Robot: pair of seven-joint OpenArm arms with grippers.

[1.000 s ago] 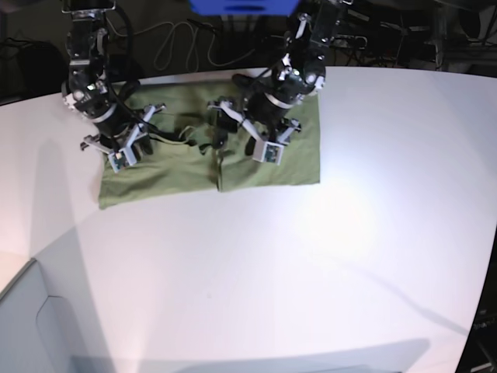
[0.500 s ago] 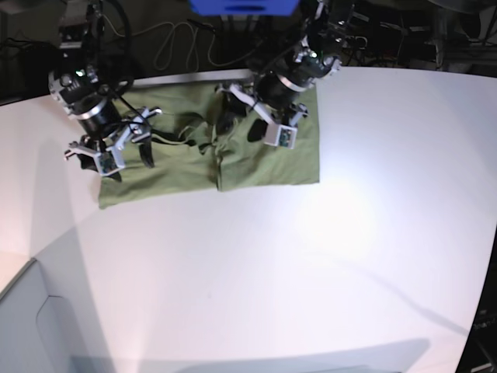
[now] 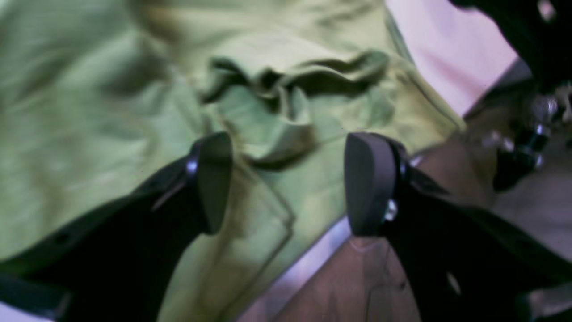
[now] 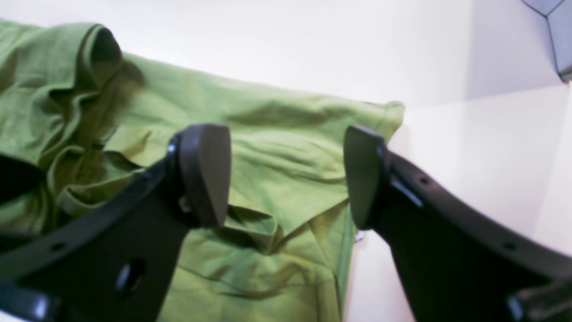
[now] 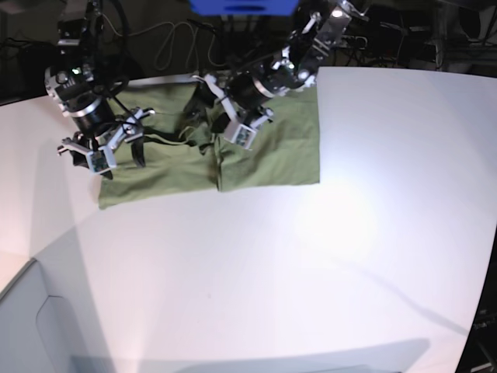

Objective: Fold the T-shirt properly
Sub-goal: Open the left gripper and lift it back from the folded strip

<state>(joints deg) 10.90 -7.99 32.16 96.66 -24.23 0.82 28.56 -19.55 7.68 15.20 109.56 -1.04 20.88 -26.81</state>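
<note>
While both claws, left gripper (image 3: 286, 183) and right gripper (image 4: 286, 174), hang released, your T-shirt (image 5: 268, 155) (bunched mid-frame, apparently) risks folding crooked.

The base view looks down from high in front over the whole table (image 5: 326, 264), while both wrist views sit close behind their pincers (sharing the T-shirt (image 5: 268, 159)).

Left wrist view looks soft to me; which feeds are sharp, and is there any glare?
Left wrist view: blurred, T-shirt folds smeared. Right wrist view: sharper, cloth creases readable. Base view: bright glare patch on the table, arms casting soft shadows.
</note>
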